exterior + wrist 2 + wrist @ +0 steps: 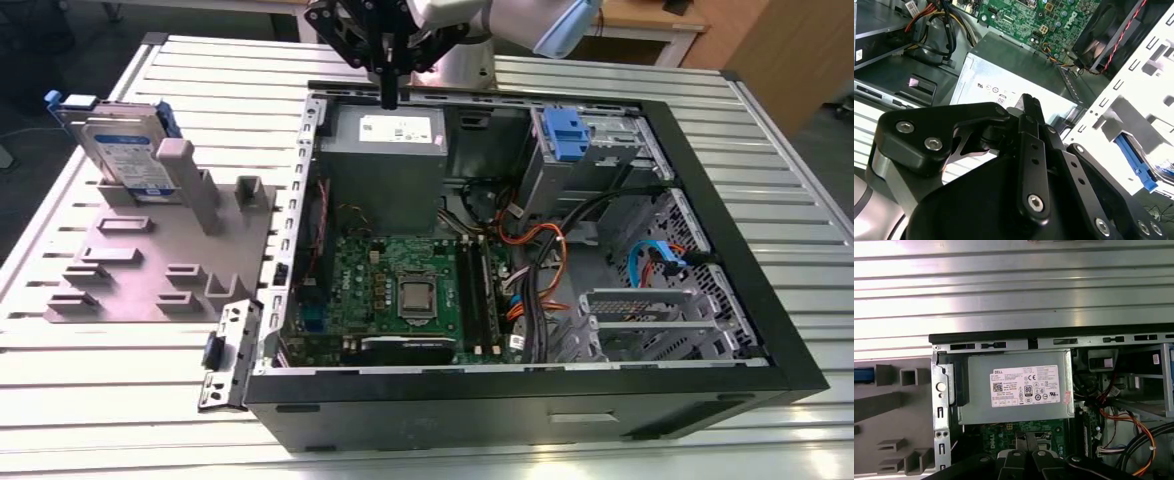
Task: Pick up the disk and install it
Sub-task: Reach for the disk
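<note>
— What was to be picked up, and where?
— A silver-grey rectangular disk (123,150) in a blue plastic frame was stood on end on a grey plastic fixture plate (147,285), beside the open black computer case (534,400), on the exterior view's left.
— And the gripper?
— The black gripper (388,98) was poised over the case, fingers closed on nothing, well apart from the disk.

disk (123,150) | silver, blue carrier | upright | on fixture plate (147,275)
</note>
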`<move>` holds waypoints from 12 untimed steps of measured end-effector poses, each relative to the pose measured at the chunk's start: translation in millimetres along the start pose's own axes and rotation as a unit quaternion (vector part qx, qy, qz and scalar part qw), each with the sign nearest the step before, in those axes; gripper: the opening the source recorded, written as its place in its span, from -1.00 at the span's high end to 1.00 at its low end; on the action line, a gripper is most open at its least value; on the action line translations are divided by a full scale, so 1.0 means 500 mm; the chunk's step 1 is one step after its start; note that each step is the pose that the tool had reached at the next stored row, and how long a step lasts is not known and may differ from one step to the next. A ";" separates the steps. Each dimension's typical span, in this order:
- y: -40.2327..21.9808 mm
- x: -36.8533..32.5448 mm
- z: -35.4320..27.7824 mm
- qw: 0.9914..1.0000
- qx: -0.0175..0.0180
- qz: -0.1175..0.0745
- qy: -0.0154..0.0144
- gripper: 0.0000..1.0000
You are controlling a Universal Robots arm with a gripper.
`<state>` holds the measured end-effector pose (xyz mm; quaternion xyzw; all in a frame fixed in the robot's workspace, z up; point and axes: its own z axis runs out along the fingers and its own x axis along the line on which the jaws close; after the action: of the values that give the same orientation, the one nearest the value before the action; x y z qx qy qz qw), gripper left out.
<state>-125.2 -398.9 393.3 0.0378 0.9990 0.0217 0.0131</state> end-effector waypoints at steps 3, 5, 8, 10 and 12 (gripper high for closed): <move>0.000 0.005 0.000 1.000 0.000 0.000 0.000 0.79; 0.000 0.006 0.000 1.000 0.000 0.000 0.000 0.79; -0.001 0.008 0.000 1.000 0.000 0.000 0.000 0.79; -0.001 0.011 0.000 1.000 0.000 0.000 0.000 0.79; -0.001 0.014 0.000 1.000 0.000 0.000 0.000 0.79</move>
<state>-132.0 -398.9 393.0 0.0379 0.9990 0.0217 0.0131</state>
